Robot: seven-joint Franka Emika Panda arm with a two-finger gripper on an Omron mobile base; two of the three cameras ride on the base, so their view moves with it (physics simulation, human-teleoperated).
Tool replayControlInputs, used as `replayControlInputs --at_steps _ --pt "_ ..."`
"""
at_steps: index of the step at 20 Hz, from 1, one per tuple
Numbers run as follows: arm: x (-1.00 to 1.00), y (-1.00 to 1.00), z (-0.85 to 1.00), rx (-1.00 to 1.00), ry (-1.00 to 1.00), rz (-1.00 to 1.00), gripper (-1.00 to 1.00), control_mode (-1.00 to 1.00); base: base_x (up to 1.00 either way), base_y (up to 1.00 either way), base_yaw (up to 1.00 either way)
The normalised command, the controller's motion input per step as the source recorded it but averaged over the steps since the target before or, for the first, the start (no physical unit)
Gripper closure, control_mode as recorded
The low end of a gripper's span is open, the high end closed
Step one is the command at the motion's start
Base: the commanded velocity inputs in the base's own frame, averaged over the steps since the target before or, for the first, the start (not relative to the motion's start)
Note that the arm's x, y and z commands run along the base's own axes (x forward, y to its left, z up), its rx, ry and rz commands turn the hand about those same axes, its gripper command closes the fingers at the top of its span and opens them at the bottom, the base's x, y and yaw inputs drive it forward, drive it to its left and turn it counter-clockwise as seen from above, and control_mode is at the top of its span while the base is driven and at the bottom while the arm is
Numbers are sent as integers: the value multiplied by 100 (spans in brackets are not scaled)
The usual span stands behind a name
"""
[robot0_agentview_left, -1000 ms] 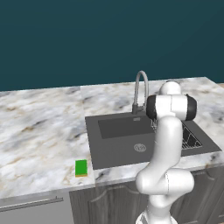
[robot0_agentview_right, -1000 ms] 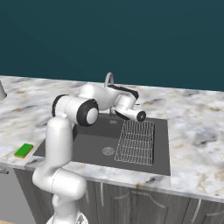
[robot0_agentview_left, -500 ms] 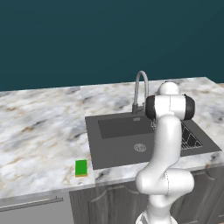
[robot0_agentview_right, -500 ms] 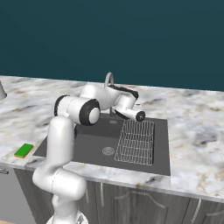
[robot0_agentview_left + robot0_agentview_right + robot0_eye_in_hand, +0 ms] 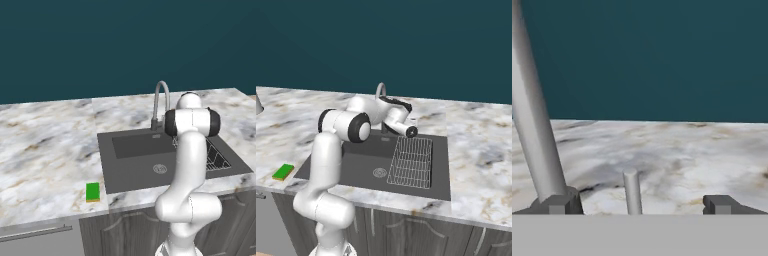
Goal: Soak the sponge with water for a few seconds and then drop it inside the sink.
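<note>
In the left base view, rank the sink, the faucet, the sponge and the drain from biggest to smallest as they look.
1. sink
2. faucet
3. sponge
4. drain

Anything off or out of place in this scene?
Nothing stands out. The sponge lies flat on the counter left of the sink, no water runs from the faucet, and the gripper is open near the faucet handle.
</note>
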Motion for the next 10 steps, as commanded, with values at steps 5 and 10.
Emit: replayControlInputs --at_steps 5,10 --pt "6 0 -2 0 0 -8 -100 -100 0 0 0" --pt "0 0 0 0 0 -1 -100 -100 0 0 0"
